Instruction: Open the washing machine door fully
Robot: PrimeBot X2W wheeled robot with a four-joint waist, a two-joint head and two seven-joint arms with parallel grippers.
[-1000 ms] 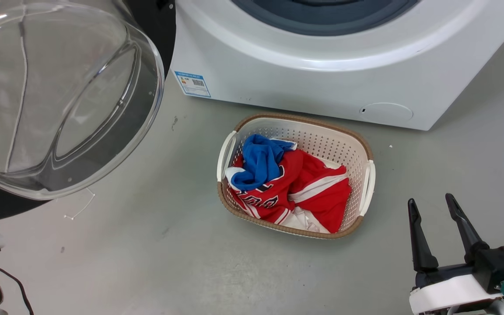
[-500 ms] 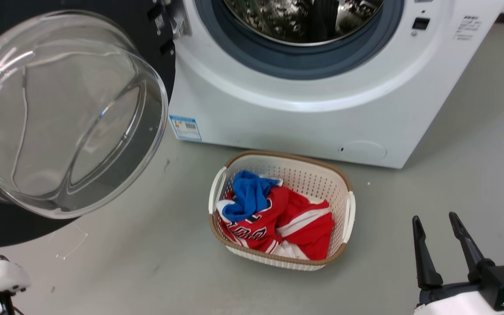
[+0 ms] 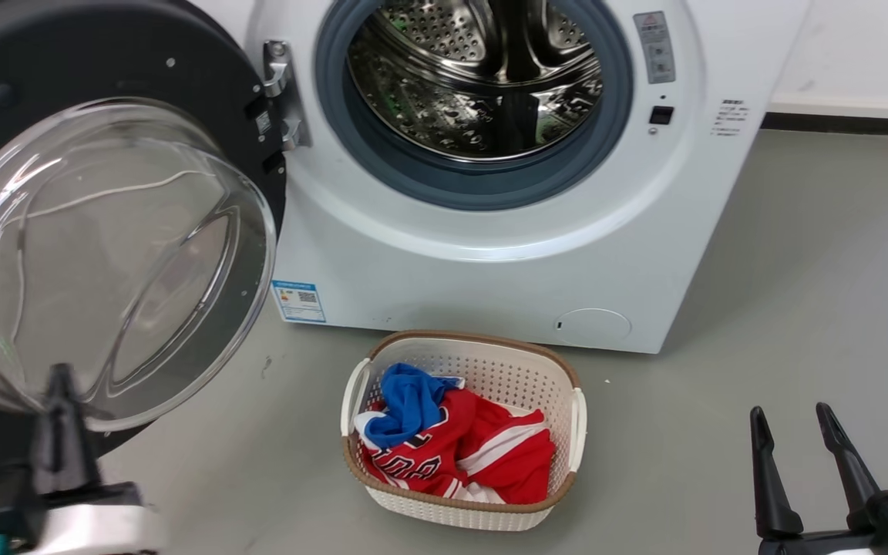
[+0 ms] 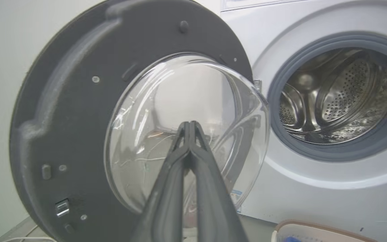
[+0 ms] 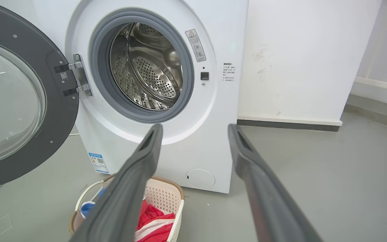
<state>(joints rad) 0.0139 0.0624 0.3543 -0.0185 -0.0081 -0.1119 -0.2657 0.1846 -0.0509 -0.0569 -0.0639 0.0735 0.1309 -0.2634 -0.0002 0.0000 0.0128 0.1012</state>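
1. Two pincers are in view. State of the left pincer [image 4: 190, 125]: fingers pressed together tip to tip, with nothing between them. State of the right pincer [image 3: 789, 412]: fingers spread fully open, empty.
2. Location of the washing machine door [image 3: 105, 231]: swung out on its hinge [image 3: 278, 92], standing at 9 o'clock of the open drum [image 3: 482, 85] in the head view. Its inner face and glass bowl [image 4: 166, 101] are turned toward the robot.
3. Controlling relation: the door lies at 12 o'clock from the left pincer, straight along its fingers. The tips overlap the glass bowl in the left wrist view; contact cannot be confirmed.
4. From the right pincer the door lies at 10 o'clock, well apart, with the laundry basket [image 3: 463, 338] on the floor [image 3: 721, 385] between them. The left arm is nearer.
5. Pivot axis: upright, through the hinge at the door's 2 o'clock edge.
6. Assessment: the door appears close to the end of its swing. Any remaining travel would call for a push by the left pincer on the black ring [image 4: 62, 111], away from the drum. Closed tips could slip on the curved glass.
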